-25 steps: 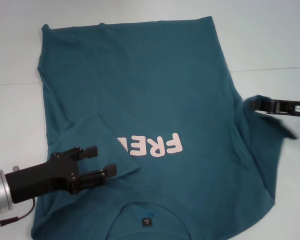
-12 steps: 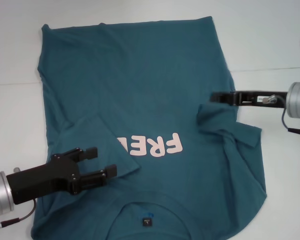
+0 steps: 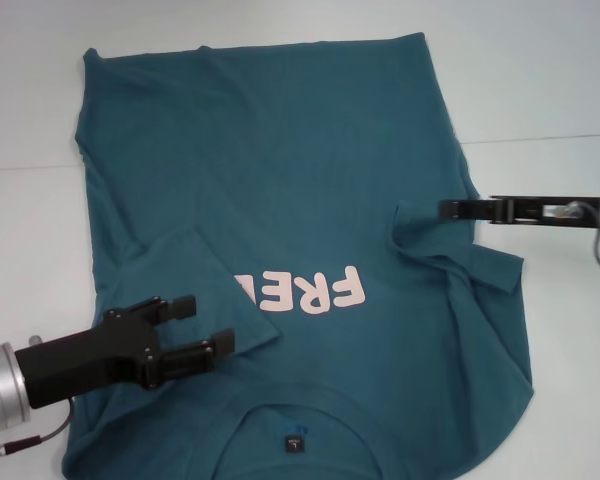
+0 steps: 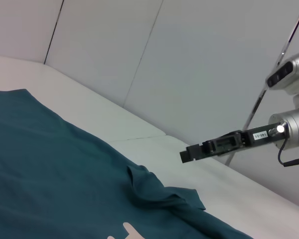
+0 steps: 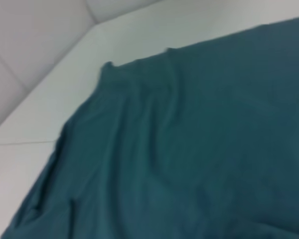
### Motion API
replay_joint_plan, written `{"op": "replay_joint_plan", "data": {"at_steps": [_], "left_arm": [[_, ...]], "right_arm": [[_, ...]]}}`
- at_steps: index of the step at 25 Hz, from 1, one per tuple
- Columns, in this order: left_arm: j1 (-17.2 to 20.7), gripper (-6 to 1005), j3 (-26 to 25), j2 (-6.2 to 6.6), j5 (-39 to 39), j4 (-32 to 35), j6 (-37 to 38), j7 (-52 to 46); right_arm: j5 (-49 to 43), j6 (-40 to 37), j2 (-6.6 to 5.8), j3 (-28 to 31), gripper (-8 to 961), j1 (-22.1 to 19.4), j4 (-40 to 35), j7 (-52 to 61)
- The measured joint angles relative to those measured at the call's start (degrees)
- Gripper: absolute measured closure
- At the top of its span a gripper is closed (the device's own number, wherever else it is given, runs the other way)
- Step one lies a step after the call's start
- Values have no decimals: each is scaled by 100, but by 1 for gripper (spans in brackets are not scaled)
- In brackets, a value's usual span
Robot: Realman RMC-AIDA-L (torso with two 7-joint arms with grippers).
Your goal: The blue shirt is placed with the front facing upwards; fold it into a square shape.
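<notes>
The blue shirt (image 3: 280, 160) lies spread on the white table, collar and black neck tag (image 3: 295, 441) toward me, with pale pink lettering (image 3: 310, 290) showing. Both sleeves are folded inward; the left one covers part of the lettering. My left gripper (image 3: 205, 322) hovers open over the folded left sleeve, nothing between its fingers. My right gripper (image 3: 448, 209) reaches in from the right, seen edge-on, its tip at the rumpled right sleeve (image 3: 425, 235). In the left wrist view this gripper (image 4: 185, 154) hangs open above the sleeve fold (image 4: 149, 186), clear of the cloth and holding nothing.
The white table (image 3: 540, 80) shows bare around the shirt at the back and on both sides. A seam in the tabletop (image 3: 540, 137) runs across behind the right arm. Pale wall panels (image 4: 189, 64) stand beyond the table.
My right gripper carried the right sleeve inward over the shirt, let it go and drew back a little to the right. The left arm has not moved.
</notes>
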Motion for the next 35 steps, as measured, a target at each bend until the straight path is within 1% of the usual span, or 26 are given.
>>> {"op": "replay_joint_plan", "data": {"at_steps": [3, 6, 8, 13, 15, 23, 35], "left_arm": [[-11, 112, 0, 0, 0, 1, 1, 0], [-16, 112, 0, 2, 0, 2, 12, -12], [-16, 112, 0, 6, 0, 2, 20, -15], [-24, 112, 0, 9, 0, 2, 21, -17], [-25, 112, 0, 9, 0, 2, 18, -17], [-36, 113, 0, 9, 4, 2, 4, -20], [-33, 112, 0, 1, 39, -3, 1, -8]], "right_arm": [[-6, -69, -125, 3, 383, -145, 27, 283], [-6, -230, -245, 1, 238, -269, 31, 570], [-12, -380, -299, -6, 141, -350, 40, 733], [-22, -656, -349, 14, 94, -508, 46, 1069], [-40, -684, -354, 0, 96, -562, 67, 1161], [-84, -364, -357, 29, 101, -618, 483, 1135], [-80, 74, -222, -18, 99, -505, 585, 1098]]}}
